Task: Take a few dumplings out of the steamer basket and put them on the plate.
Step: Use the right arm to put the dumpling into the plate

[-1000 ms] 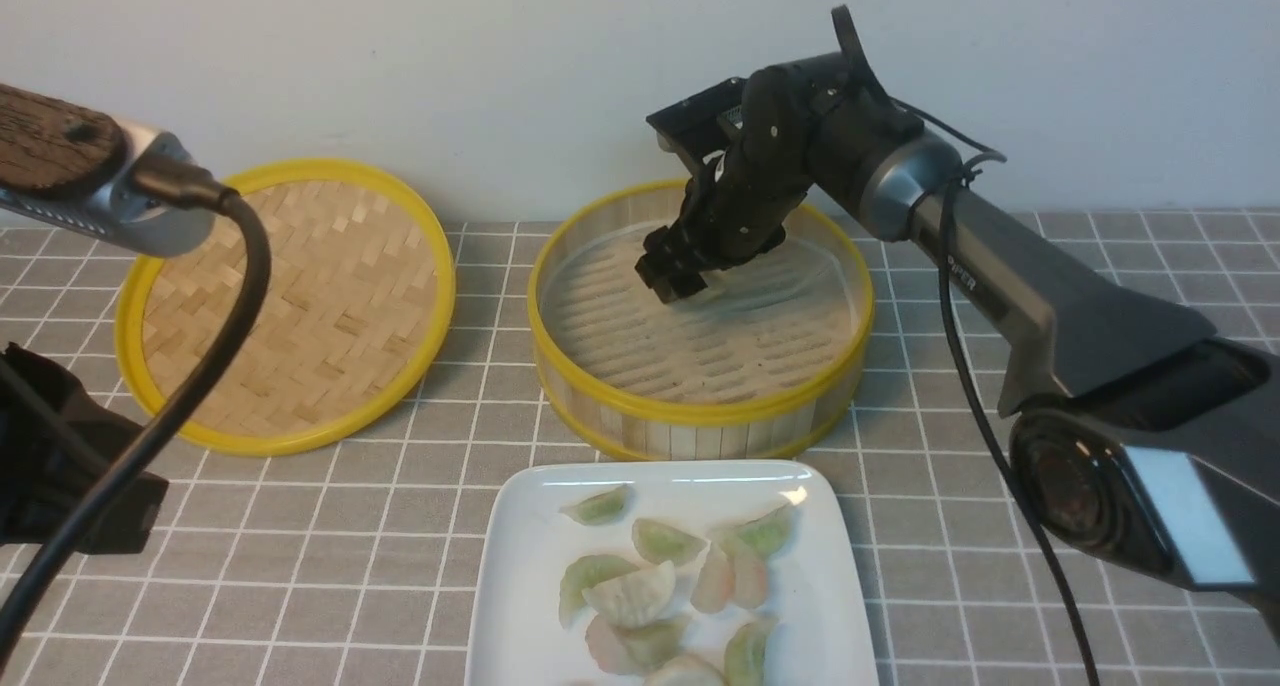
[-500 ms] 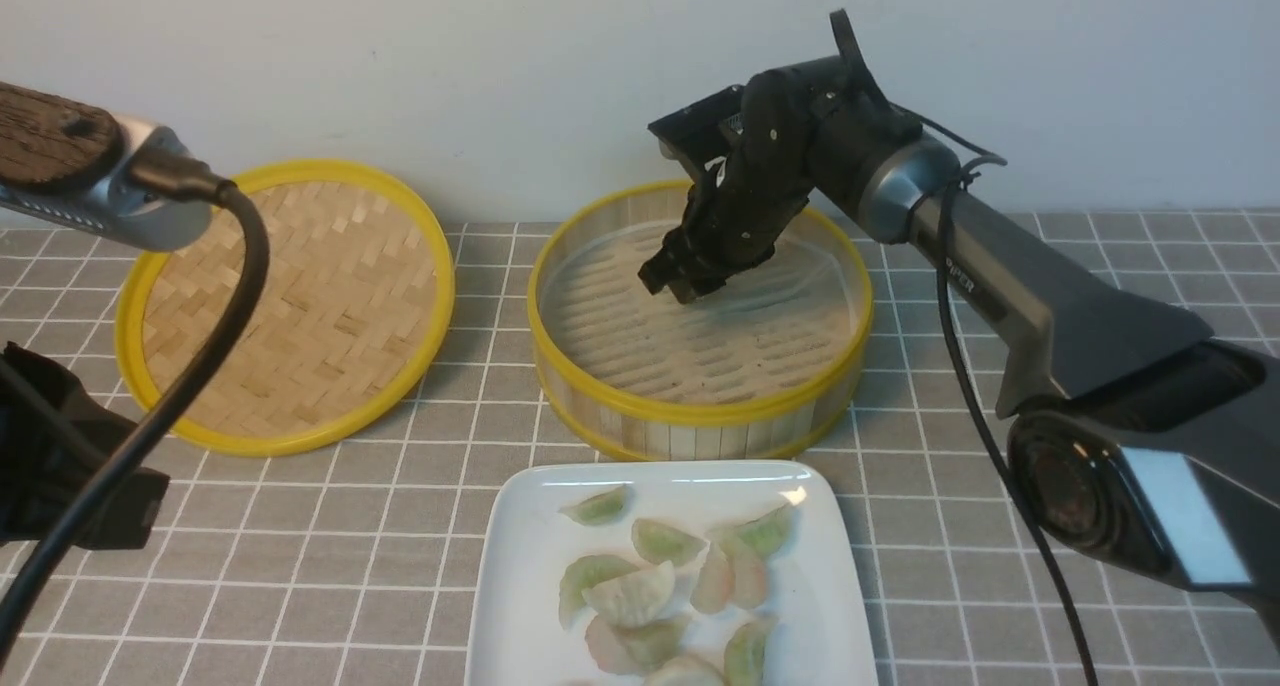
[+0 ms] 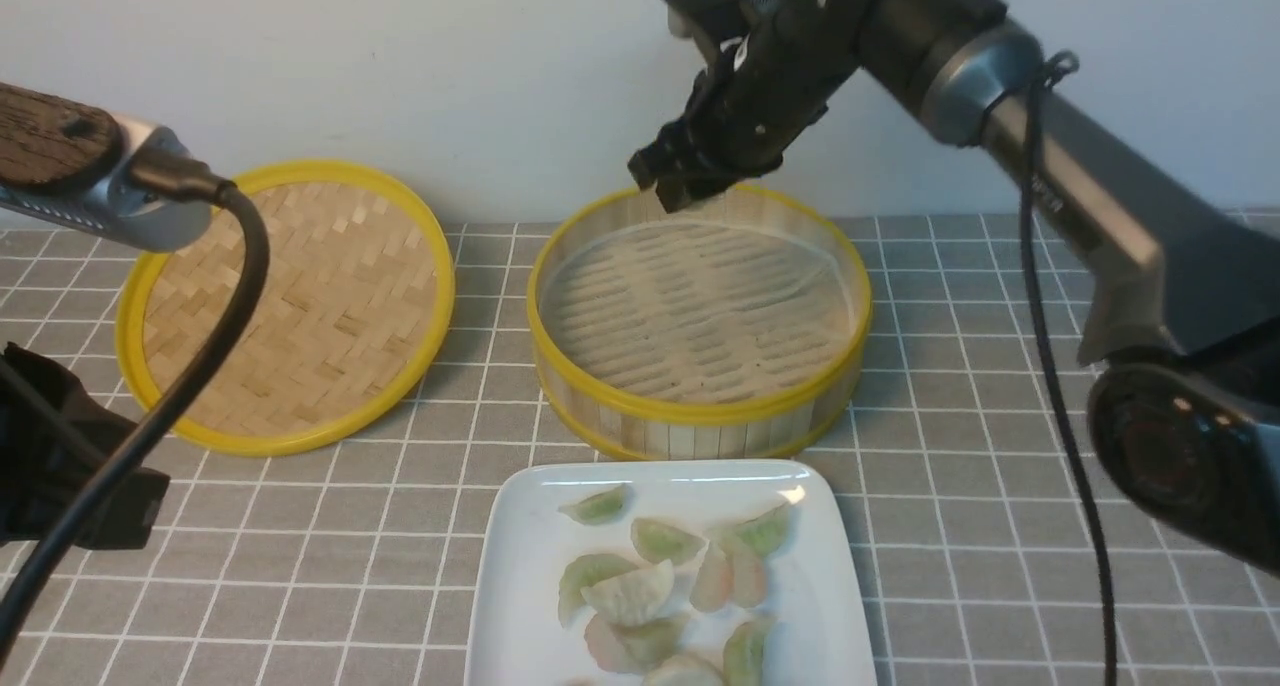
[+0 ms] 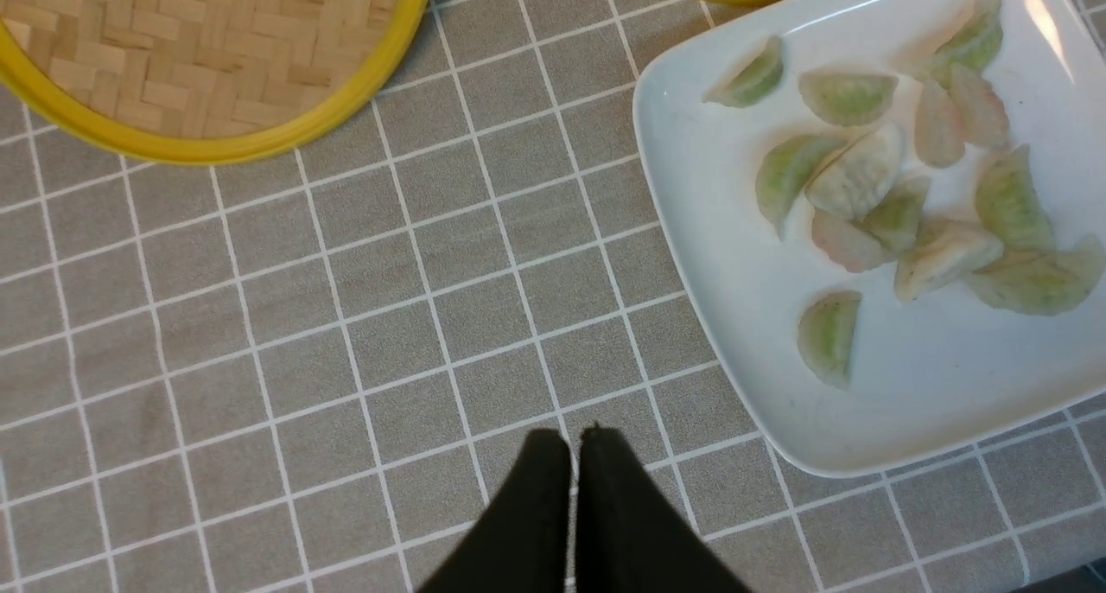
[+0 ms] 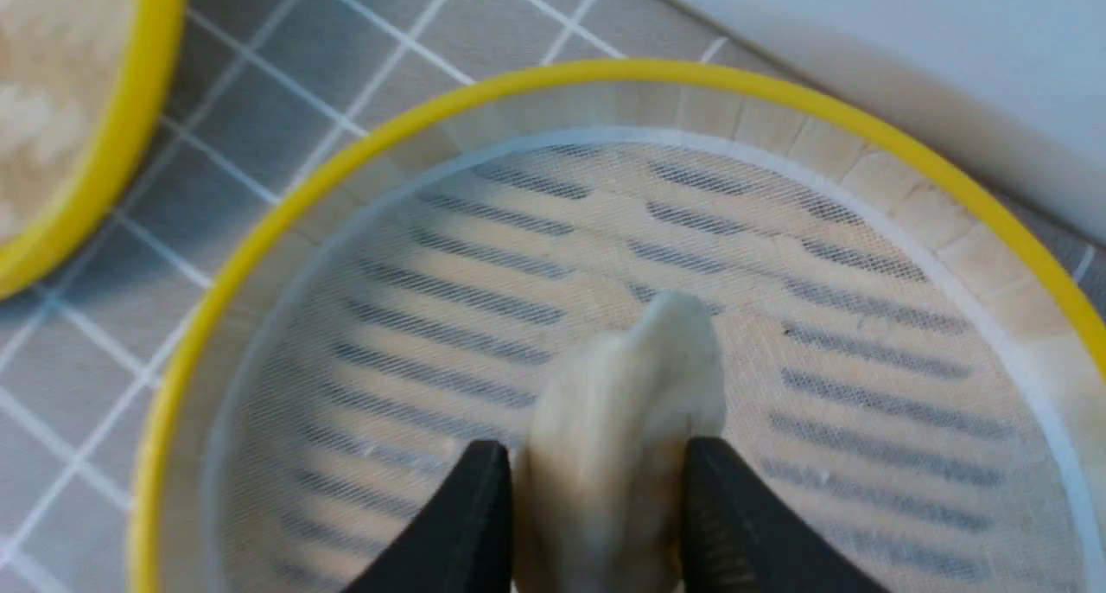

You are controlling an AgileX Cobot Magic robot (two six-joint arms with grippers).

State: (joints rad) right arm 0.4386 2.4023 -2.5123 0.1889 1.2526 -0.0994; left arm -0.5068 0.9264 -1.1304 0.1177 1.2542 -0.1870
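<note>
Left end effector: The left end effector (image 4: 575, 489) has its fingertips pressed together, with nothing between them. It is over the worktop (image 4: 302, 351), beside the plate.
Plate: The white plate (image 3: 515, 606) is the nearest of the task's things, in front of the steamer basket. Its near edge is cut off in the front view.
Dumplings on the plate: Many dumplings (image 3: 630, 596) are lying there, green, whitish and pinkish. Several touch or overlap each other in the middle. One green dumpling (image 4: 828, 338) lies apart from the group, and there is bare plate around it.
Steamer basket: The steamer basket (image 3: 700, 411) stands just behind the plate. No dumpling is seen on the part of its slatted floor that the pictures show.
Lid: The flat woven lid (image 3: 300, 306) lies to the left of the basket, already off.
Right end effector: The right end effector (image 5: 596, 489) is pinching a pale dumpling (image 5: 622, 403) between its fingers. It is raised above the far part of the basket.
Done: Most of the transfer seems to be finished, because the plate is well filled.
Left to do: This held dumpling must still go to the plate, and it is probably the last one. The next move should carry it over the near rim and release it at a free place, gently, because the soft skin could stick or tear.
</note>
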